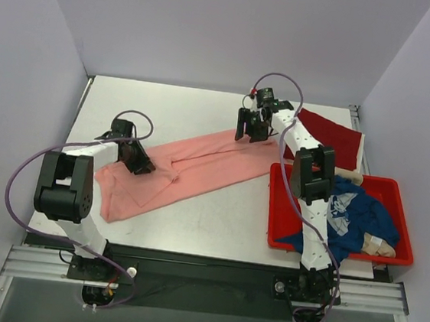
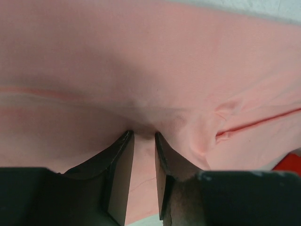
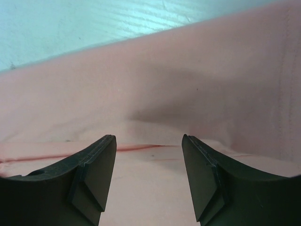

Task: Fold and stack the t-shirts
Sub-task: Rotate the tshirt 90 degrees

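Observation:
The salmon-pink t-shirt (image 1: 191, 170) lies stretched diagonally across the table, from near left to far middle. My left gripper (image 1: 141, 165) sits on its near-left part. In the left wrist view the jaws (image 2: 143, 136) stand close together with puckered pink cloth (image 2: 178, 70) gathered at the tips. My right gripper (image 1: 247, 134) is over the shirt's far end. In the right wrist view it (image 3: 149, 141) is open and empty just above the pink cloth (image 3: 188, 84), near a seam. The dark red t-shirt (image 1: 331, 135) lies flat at the back right. The navy blue t-shirt (image 1: 357, 214) lies crumpled in the tub.
The rigid red plastic tub (image 1: 273, 209) stands at the near right, beside the right arm, with a pale cloth (image 1: 381, 244) in it too. Bare white table (image 1: 166, 110) shows behind the pink shirt and in front of it (image 1: 217, 215). Grey walls close in the back and sides.

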Controlling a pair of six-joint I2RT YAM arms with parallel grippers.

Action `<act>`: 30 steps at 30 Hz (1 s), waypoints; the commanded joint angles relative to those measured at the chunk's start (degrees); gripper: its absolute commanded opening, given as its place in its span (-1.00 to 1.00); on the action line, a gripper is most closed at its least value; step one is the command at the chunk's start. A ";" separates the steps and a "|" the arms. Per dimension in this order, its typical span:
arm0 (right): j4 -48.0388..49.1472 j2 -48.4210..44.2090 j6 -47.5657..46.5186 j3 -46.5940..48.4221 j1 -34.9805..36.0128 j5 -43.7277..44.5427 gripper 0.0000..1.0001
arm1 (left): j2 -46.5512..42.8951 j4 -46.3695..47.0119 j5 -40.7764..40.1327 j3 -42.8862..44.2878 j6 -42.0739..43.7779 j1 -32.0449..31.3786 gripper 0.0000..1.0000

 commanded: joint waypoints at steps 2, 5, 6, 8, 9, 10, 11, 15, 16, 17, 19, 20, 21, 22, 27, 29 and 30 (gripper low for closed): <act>-1.66 -0.50 0.91 -4.07 -0.38 -2.05 0.18 | 2.23 2.72 2.20 1.07 1.47 2.76 -0.29; -2.98 -0.24 1.88 -5.57 -0.38 -3.81 0.18 | 4.95 2.46 2.46 2.47 3.05 5.83 -0.29; -3.42 -0.32 2.32 -6.19 -0.38 -4.42 0.17 | 5.66 2.46 2.38 2.82 3.49 6.71 -0.29; -3.42 -1.28 2.59 -8.12 0.15 -5.92 0.17 | 8.03 2.46 2.82 4.93 4.63 9.08 -0.30; -3.42 -1.64 2.59 -9.87 0.24 -6.10 0.17 | 8.83 2.37 2.82 5.81 5.07 9.61 -0.31; -3.59 -2.08 2.67 -10.76 0.50 -6.18 0.17 | 9.53 2.20 2.73 7.03 6.12 9.88 -0.31; -3.60 -2.78 2.59 -11.55 0.76 -6.19 0.17 | 11.10 2.02 2.38 9.48 6.65 10.23 -0.31; -3.77 -5.07 3.55 -15.94 2.25 -6.45 0.16 | 15.85 -0.96 2.03 17.84 9.90 10.23 -0.31; -3.86 -5.51 3.81 -17.69 2.52 -6.54 0.15 | 17.34 -2.01 2.03 19.16 10.17 10.06 -0.31; -3.77 -6.38 3.99 -18.58 2.87 -6.80 0.15 | 17.97 -2.29 1.77 21.70 10.52 9.71 -0.31; -3.77 -7.35 4.34 -21.12 4.27 -6.80 0.12 | 19.37 -2.20 0.45 23.56 11.58 9.44 -0.31; -3.77 -8.31 4.52 -22.01 4.81 -6.28 0.12 | 19.99 -2.55 0.18 24.53 11.84 9.35 -0.31; -3.77 -8.76 4.69 -22.89 5.25 -5.40 0.11 | 20.69 -3.07 0.09 26.80 12.19 9.44 -0.31; -3.86 -9.28 4.70 -23.85 6.29 -5.31 0.11 | 21.83 -4.38 0.01 27.87 12.37 9.27 -0.31; -3.86 -13.33 4.35 -23.60 7.97 -3.90 0.11 | 20.79 -5.19 -0.17 31.65 13.69 7.95 -0.29; -3.95 -14.90 4.26 -21.24 7.71 -3.55 0.11 | 19.30 -6.42 -0.35 33.85 13.95 6.89 -0.25; -4.04 -15.35 4.00 -20.09 7.54 -3.46 0.12 | 18.68 -6.85 -0.26 34.38 13.87 6.63 -0.23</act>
